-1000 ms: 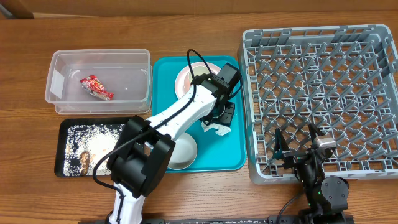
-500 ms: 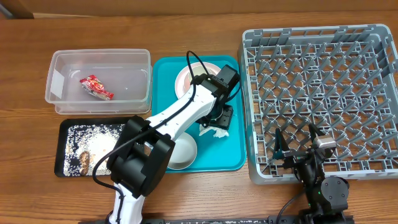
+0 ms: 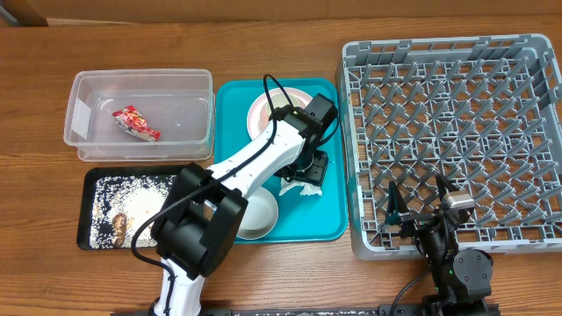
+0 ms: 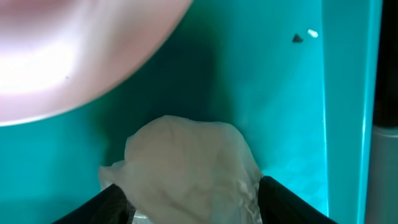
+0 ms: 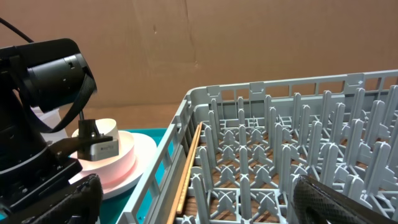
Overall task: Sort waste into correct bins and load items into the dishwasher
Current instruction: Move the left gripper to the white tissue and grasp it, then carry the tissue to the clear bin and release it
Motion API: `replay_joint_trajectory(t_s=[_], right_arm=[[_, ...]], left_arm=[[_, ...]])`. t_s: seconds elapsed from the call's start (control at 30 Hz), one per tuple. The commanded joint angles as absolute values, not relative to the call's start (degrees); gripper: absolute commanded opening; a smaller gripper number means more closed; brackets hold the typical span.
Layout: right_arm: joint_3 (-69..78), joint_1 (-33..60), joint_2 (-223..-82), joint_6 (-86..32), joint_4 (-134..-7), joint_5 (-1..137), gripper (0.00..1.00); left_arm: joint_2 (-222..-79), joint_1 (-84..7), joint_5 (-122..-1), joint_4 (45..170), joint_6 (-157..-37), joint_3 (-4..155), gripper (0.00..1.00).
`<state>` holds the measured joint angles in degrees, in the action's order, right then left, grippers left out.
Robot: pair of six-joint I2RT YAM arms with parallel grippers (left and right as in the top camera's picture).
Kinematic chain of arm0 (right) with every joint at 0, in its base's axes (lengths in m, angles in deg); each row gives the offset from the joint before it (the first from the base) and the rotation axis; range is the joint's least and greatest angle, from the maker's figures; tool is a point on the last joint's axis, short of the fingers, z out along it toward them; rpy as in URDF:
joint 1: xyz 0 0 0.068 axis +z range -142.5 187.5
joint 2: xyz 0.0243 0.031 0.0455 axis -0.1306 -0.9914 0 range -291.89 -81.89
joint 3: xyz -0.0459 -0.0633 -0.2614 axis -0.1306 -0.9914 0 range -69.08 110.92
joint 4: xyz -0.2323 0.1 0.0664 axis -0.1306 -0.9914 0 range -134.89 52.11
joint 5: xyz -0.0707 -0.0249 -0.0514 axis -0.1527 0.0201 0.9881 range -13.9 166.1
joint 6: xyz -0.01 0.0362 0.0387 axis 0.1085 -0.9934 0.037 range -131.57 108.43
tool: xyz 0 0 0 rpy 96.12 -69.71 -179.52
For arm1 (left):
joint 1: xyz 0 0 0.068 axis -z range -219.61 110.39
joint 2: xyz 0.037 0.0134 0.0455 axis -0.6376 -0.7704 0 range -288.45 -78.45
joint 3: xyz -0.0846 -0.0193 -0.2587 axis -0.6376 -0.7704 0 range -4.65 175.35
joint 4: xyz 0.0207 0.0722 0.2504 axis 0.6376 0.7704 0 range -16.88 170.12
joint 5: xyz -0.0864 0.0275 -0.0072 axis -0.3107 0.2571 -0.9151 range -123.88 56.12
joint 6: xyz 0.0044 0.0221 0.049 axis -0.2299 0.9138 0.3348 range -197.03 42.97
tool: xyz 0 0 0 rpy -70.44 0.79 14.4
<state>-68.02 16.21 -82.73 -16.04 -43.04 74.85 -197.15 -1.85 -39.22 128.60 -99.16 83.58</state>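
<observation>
Left gripper point(image 4: 191, 190): straddles the crumpled napkin point(image 4: 186, 165), fingers point(image 4: 112, 202) spread either side; cannot tell if pinching or merely flanking it.
Right gripper point(image 5: 199, 199): released, spread wide and holding nothing, over the 6 o'clock rim of the dish rack point(image 3: 457, 132).
Napkin: rests on the teal tray point(image 3: 329, 211), toward its 3 o'clock edge.
Plate point(image 3: 262, 110): at 12 o'clock on the tray.
Bowl point(image 3: 262, 215): at 7 o'clock on the tray.
Red wrapper point(image 3: 134, 123): inside the clear tub point(image 3: 88, 96), at 10 o'clock on the table.
Rice scraps point(image 3: 132, 189): scattered in the black tray point(image 3: 92, 206), at 8 o'clock.
</observation>
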Motion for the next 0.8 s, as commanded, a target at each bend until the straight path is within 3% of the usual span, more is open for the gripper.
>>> replay_joint_trajectory(t_s=[0.0,0.37,0.77], right_arm=[[-68.63,16.45,-82.05,-16.13,-42.58,75.0,1.0],[-68.63,16.45,-82.05,-16.13,-42.58,75.0,1.0],[-68.63,16.45,-82.05,-16.13,-42.58,75.0,1.0]], left_arm=[[-197.65,-0.61,-39.68,128.27,-99.38,82.03,0.63],[-197.72,0.29,-39.62,127.47,-99.36,81.77,0.59],[-199.22,0.31,-39.68,127.27,-99.36,81.74,0.38]])
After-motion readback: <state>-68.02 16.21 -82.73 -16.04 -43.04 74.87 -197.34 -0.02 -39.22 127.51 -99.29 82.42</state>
